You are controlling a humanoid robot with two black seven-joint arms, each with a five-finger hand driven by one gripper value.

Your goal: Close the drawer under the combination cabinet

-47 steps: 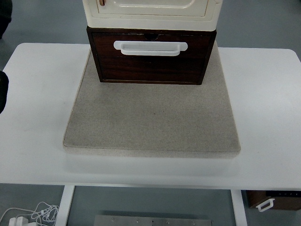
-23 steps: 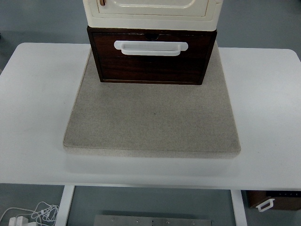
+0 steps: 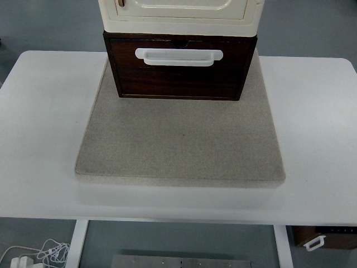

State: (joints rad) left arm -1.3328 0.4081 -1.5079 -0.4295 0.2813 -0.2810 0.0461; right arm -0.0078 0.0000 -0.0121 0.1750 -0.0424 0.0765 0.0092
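White table surface point(image 3: 44, 111) carries no robot hand: 1.0 s ago a black arm edge showed at the left border, and it has since left the view. No hand is visible on either side, so finger state cannot be told. All other items match the earlier frames in position.

Layout, left to right:

1. Floor at lower left: a white cable bundle point(image 3: 33, 255) lies beneath the table.
2. Table centre: a beige mat point(image 3: 178, 145), speckled and thick, lies flat and spans from near the front edge to the rear.
3. Rear of the mat: the dark wood drawer point(image 3: 178, 81) stands on it, its front carrying 1 white handle point(image 3: 178, 57) across the upper part. The drawer front sits flush beneath the cream cabinet point(image 3: 178, 14) stacked directly above it.
4. Floor at lower right: a second dark wood box with a white handle point(image 3: 322, 239) shows below the table edge.

The room floor is grey-blue.
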